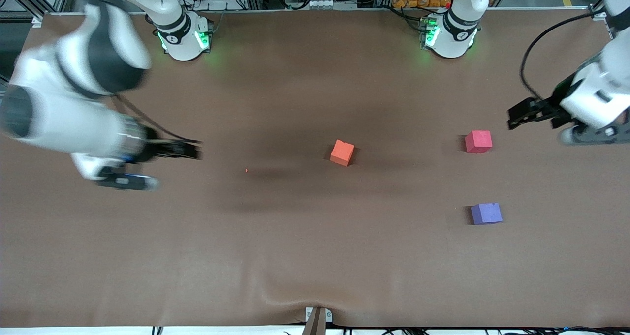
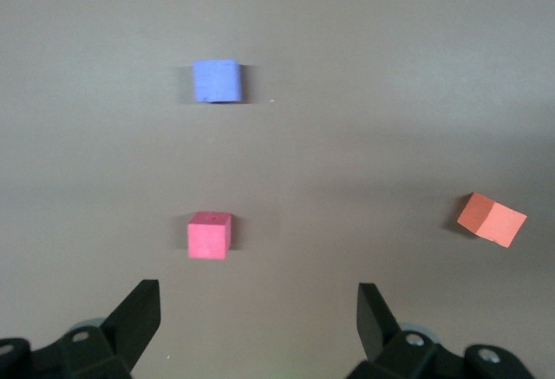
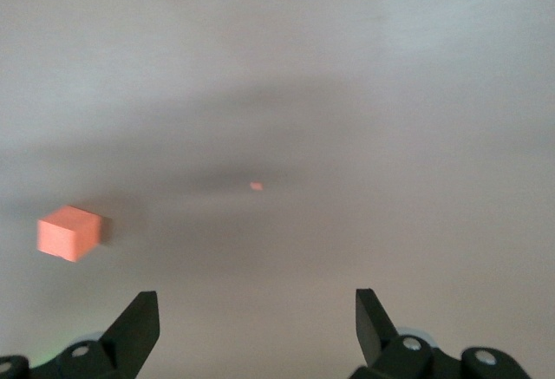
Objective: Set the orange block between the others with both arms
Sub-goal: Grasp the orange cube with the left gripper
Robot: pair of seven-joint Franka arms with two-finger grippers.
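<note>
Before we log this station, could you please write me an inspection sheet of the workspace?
Surface: brown table cover, rippled at the edge nearest the front camera.
Job's things: orange block mid-table, turned askew; pinkish-red cube and purple-blue cube toward the left arm's end, apart, purple-blue nearer the camera.
Clutter: tiny orange speck.
Grippers: left end effector open, empty, above the table beside the pinkish-red cube; right end effector open, empty, over the right arm's end.
Cables: black cable looping on the left arm.
Surroundings: metal framing and wiring past the bases.
</note>
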